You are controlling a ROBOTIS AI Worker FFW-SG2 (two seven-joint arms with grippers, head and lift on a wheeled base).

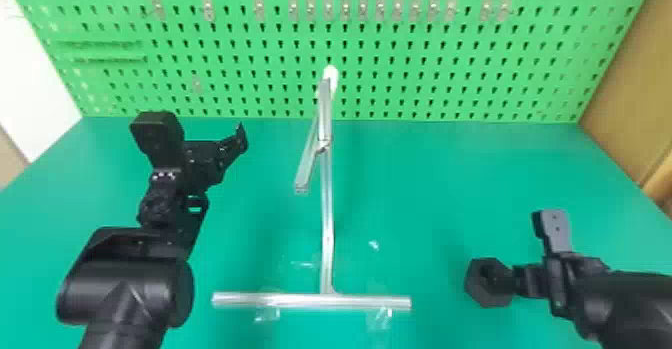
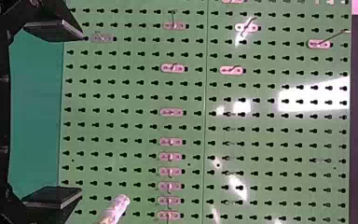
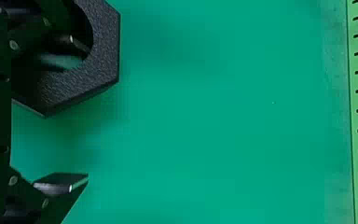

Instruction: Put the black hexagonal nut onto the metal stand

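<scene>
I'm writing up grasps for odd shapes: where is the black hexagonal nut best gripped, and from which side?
Probably across its ring wall, one finger of the right gripper inside the hole and the other outside. I'd approach the open face seen in the right wrist view: the nut shows a wide round hole there, and its straight outer sides offer flat contact.

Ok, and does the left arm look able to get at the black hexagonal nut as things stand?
Probably not directly: the metal stand rises between the left pincer and the black hexagonal nut, and the right pincer has one finger in the nut's hole. The left pincer is open, though.
</scene>
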